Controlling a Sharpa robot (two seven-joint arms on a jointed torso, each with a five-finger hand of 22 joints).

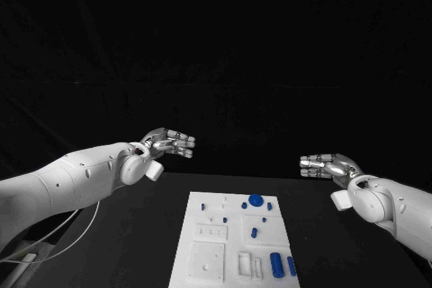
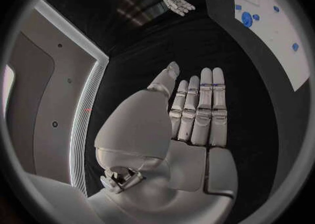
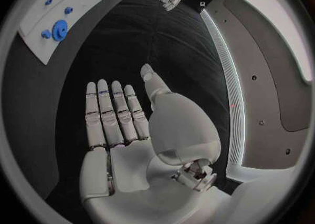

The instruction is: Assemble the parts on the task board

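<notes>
Head view shows me the white rectangular task board (image 1: 232, 241) flat on the black tabletop (image 1: 135, 238), small blue plastic parts (image 1: 256, 200) scattered on it. My left robot hand (image 1: 167, 144) and right robot hand (image 1: 326, 166) hover beyond its far end, fingers extended and empty. My worry: the parts sit close together, so a broad reach could knock neighbours or shift the board.

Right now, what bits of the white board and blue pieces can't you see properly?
- Task board, head view: its near end is cut off by the picture's bottom edge.
- Small blue parts, head view: too small to tell their shapes.
- Task board, left wrist view: cut off by the circle's rim.
- Round blue part, right wrist view: too small and bent to make out.
</notes>
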